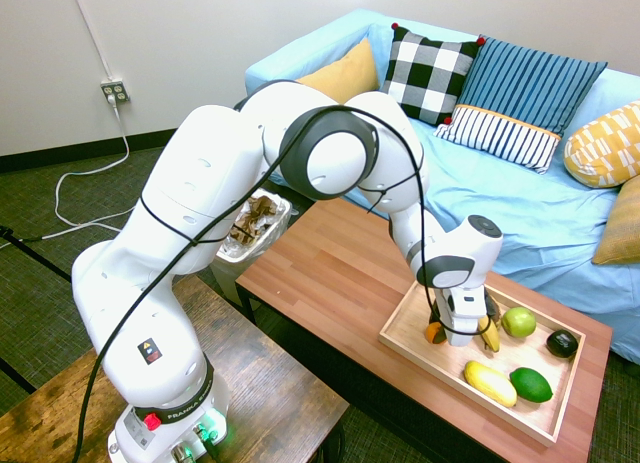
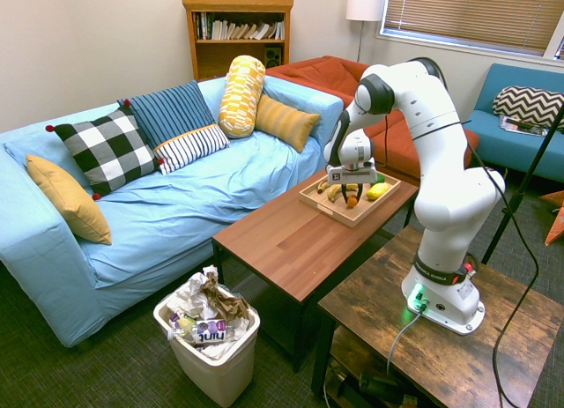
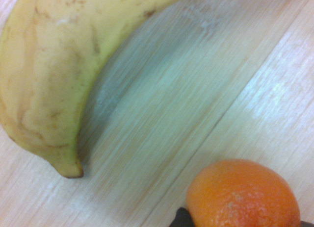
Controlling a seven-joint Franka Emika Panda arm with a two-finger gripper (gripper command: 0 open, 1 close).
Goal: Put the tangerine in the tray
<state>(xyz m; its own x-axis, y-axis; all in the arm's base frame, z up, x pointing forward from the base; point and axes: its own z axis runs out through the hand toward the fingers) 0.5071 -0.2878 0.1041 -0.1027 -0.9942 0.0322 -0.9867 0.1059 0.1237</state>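
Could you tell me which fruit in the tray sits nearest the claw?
The tangerine, small and bright orange, right in the claw; the banana lies just past it.

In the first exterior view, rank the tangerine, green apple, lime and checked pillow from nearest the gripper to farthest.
From the gripper:
1. Tangerine, between its fingers, in the tray.
2. Green apple, toward the sofa.
3. Lime, at the tray's front.
4. Checked pillow, on the sofa.

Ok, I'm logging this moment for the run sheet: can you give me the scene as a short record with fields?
arm: claw lowered into the tray
tangerine: at the claw, over the tray floor; in contact
claw state: closed on the tangerine
other fruit in tray: banana, green apple, yellow oval fruit, lime, dark fruit
support: tray on the table
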